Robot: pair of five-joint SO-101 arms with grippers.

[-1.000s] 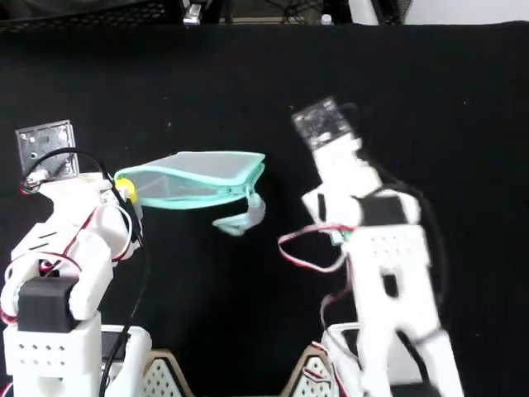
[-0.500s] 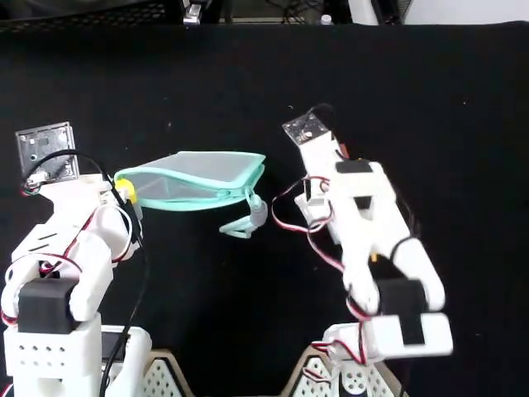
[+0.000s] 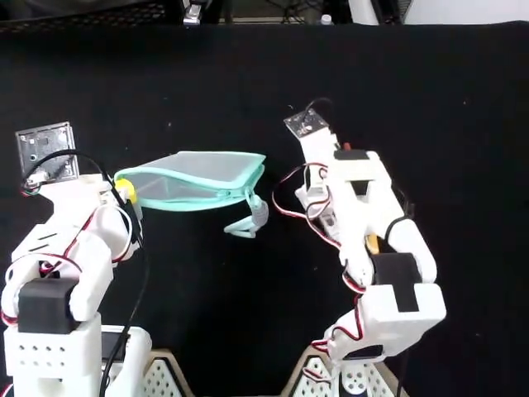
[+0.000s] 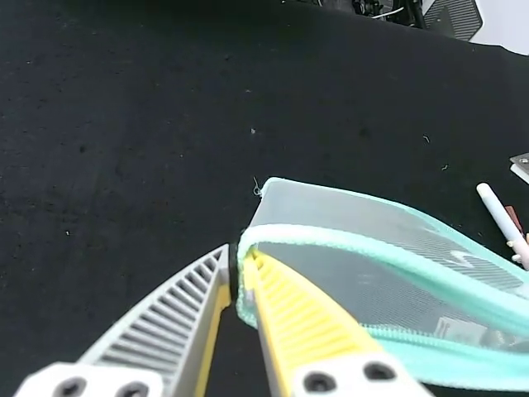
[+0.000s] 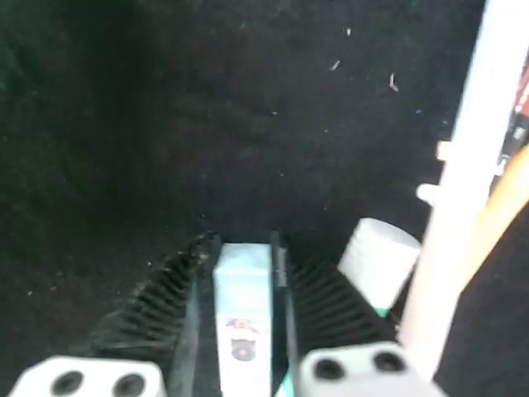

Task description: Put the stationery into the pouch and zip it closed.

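Left claw (image 4: 237, 260) is narrow, pinching the end seam of the mint mesh pouch (image 4: 388, 273), with the yellow finger (image 4: 289, 318) against the pouch side and the grey finger (image 4: 178, 310) outside; the pouch hangs in the air above the black counter (image 3: 165, 74), just in front of the left arm, its strap (image 3: 246, 222) trailing toward the right arm. Right claw (image 5: 242, 246) is low over the counter, closed on a pale rectangular item (image 5: 242, 318). A white cylinder (image 5: 376, 252) and a long white pen (image 5: 467, 182) lie just beside it.
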